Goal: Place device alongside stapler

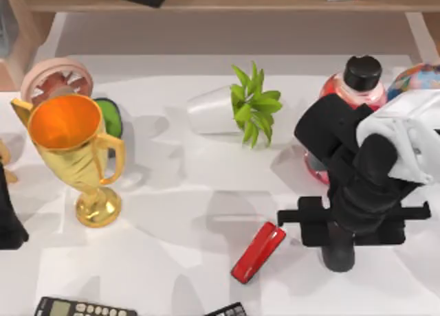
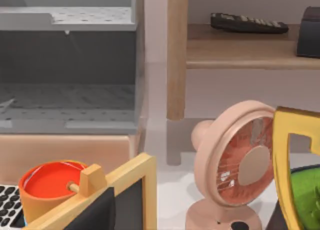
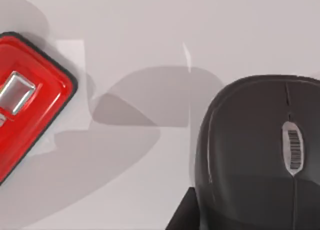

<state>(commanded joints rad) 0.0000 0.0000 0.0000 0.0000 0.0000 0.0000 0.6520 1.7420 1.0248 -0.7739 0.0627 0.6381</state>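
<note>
The mouse [image 3: 257, 150], a smooth, hard, light and likely slippery shell best taken across its flanks, sits under the right pincer [image 1: 338, 251], near the red stapler [image 1: 258, 251] on the bench [image 1: 172, 213]; whether the pincer holds it I cannot tell.

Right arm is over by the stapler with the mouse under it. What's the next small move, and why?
Probably lower it straight down and release. The right gripper has the device just right of the red stapler, with bare table between them. From these views I cannot tell whether it already rests down.
</note>
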